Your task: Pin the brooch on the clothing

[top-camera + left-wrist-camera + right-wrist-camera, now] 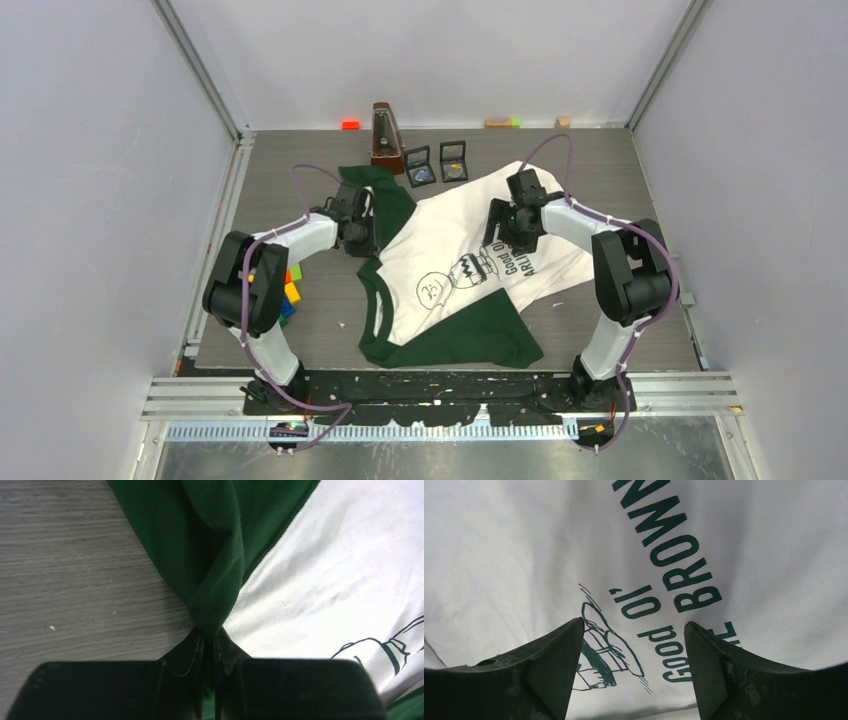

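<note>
**Desk lead:** Where's the T-shirt [440, 235]?

**Me:** Spread over the middle of the desk [600, 170], hem toward the far right corner.

**Desk lead:** Grippers?

**Me:** My left gripper [210, 636] is pinching a fold of the green sleeve [215, 540]. My right gripper [634, 630] hangs spread above the "Good ol'" print.

**Desk lead:** The brooch?

**Me:** Two small open cases [421, 168] sit by the far edge. The left one holds something blue, the right one something gold.
</note>
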### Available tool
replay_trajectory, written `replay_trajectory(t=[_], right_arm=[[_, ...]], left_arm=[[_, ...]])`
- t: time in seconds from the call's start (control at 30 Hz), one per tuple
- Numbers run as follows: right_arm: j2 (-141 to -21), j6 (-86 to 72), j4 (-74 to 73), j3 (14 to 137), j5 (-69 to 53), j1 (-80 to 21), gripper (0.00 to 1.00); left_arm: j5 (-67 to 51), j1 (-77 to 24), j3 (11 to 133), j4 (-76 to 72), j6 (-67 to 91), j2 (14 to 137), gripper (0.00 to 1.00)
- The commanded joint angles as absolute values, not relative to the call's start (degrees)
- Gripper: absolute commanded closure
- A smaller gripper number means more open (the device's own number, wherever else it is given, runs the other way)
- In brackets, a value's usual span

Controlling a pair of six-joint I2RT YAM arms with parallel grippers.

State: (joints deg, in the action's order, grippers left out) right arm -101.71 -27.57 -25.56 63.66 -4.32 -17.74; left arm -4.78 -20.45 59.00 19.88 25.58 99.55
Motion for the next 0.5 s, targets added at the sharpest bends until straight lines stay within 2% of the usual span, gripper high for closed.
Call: replay_trajectory(t=[0.0,0.1,0.47], right_arm=[[-101.8,-30.3,-24.9,64.8,-1.1,-15.7,0.2],[-101.8,-31.1,-24.9,63.9,-0.3,-15.1,0.2],[-102.4,-35.0,-23.9,63.6,1.1,-14.9,0.2]], left_arm=[[-1.9,-18.5,58.2,17.5,25.5,97.5,0.96],[-2.2,-15.1,56.9,17.4,25.3,96.9,1.0],[-4.0,-4.5,62.3,19.5,24.1,102.5,1.0]])
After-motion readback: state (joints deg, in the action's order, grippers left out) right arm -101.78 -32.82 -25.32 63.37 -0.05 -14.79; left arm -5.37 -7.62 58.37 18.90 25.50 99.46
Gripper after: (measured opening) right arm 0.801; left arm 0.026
